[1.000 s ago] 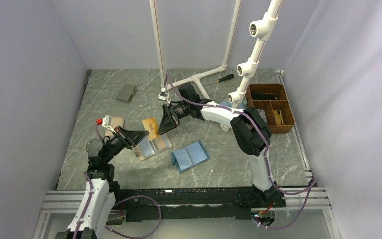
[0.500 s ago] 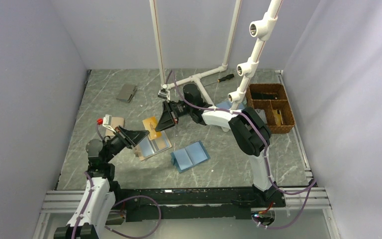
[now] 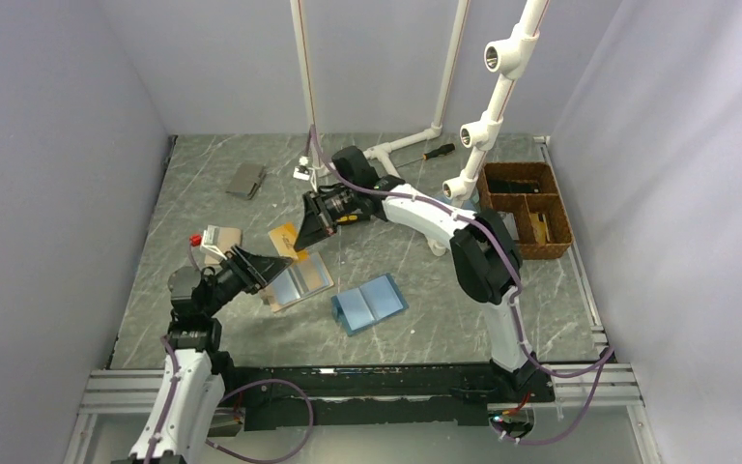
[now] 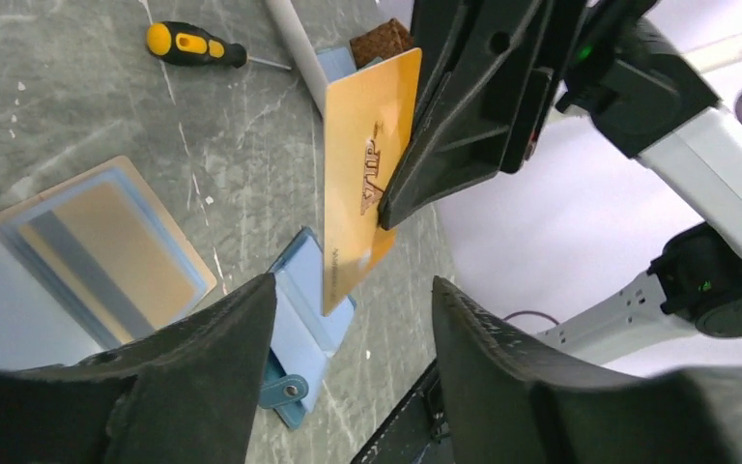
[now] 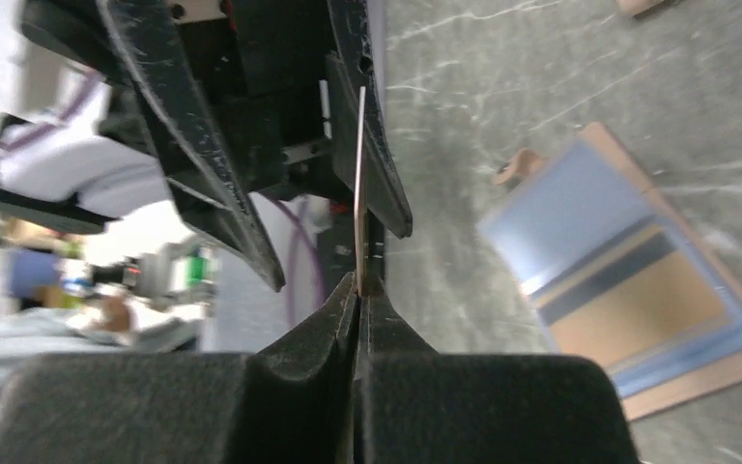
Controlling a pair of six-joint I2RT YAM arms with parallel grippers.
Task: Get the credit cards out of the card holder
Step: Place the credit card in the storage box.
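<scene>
Gold and stamped VIP, the card (image 4: 362, 174) is pinched by one edge in the closed right fingers (image 3: 304, 235), clear of the surface (image 3: 203, 203). The card holder (image 3: 301, 280) lies open and flat on the surface, left of centre, with the card at its 11 o'clock. The left fingers (image 3: 269, 264) stand apart at its 9 o'clock edge, holding nothing. A light-blue bifold (image 3: 369, 303) lies at its 4 o'clock.
</scene>
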